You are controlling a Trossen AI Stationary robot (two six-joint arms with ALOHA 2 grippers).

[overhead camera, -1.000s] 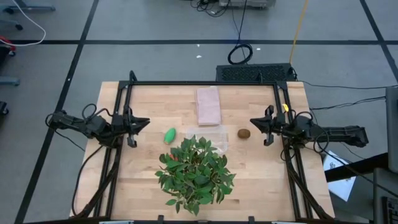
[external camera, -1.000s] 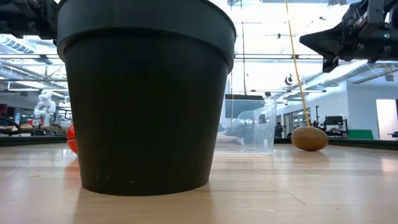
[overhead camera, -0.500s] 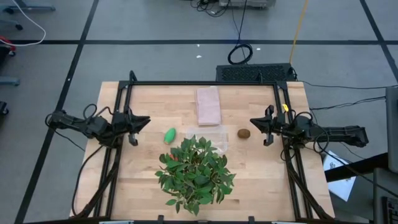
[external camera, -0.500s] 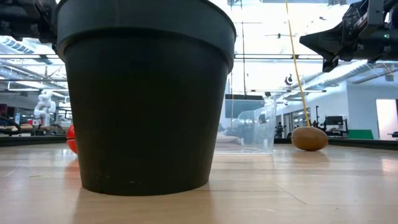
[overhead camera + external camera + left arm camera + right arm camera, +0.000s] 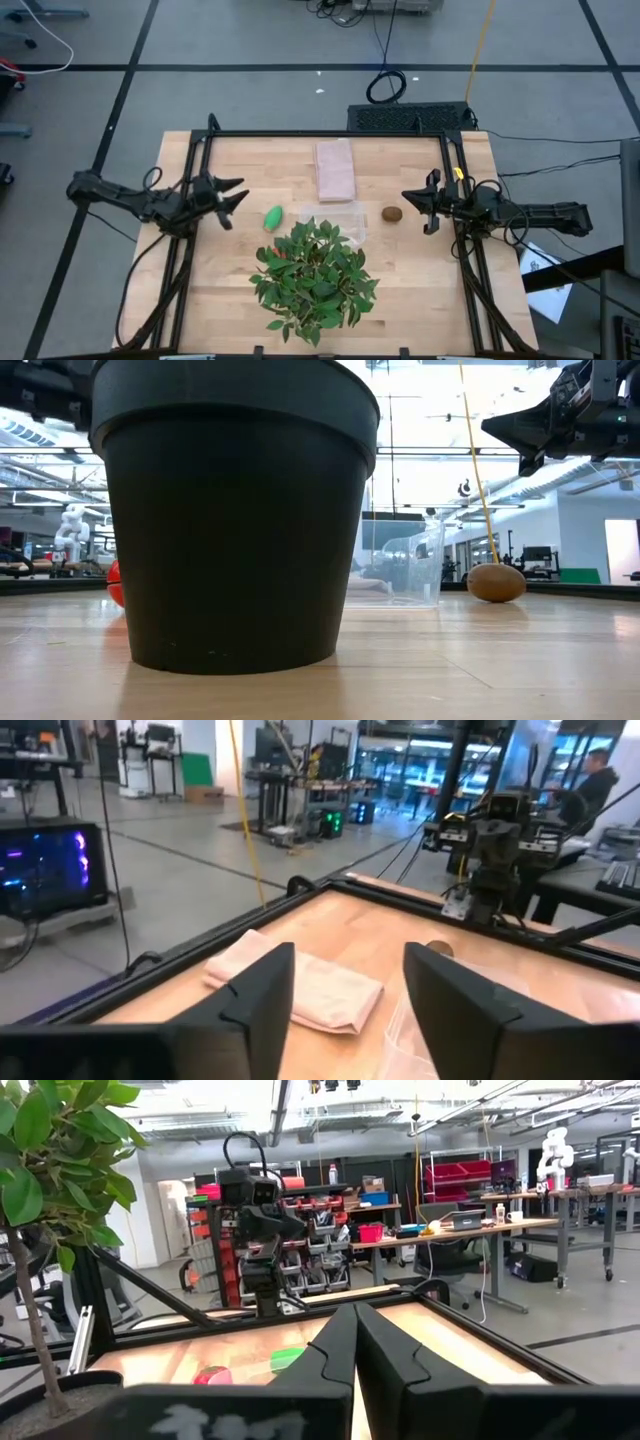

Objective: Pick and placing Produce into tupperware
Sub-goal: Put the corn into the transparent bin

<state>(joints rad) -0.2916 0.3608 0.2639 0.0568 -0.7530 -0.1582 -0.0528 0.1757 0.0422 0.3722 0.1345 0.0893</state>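
A bright green oval produce piece (image 5: 273,217), a brown fuzzy ball (image 5: 392,214) and a small red piece (image 5: 115,583), largely hidden, lay on the pale striped wooden surface (image 5: 250,160), with a pinkish-beige folded cloth (image 5: 336,168), a clear plastic tub (image 5: 341,220), a green leafy plant (image 5: 313,276) and its seemingly black pot (image 5: 234,510).

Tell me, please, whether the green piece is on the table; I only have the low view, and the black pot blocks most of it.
Observer: Yes, the green oval lies on the wood between the left gripper and the clear tub.
Operator: Is that gripper open?
Observer: Yes, the left wrist view shows its fingers well apart.
Operator: And the right gripper?
Observer: The right gripper is shut, raised beside the brown kiwi, on the side away from the tub.
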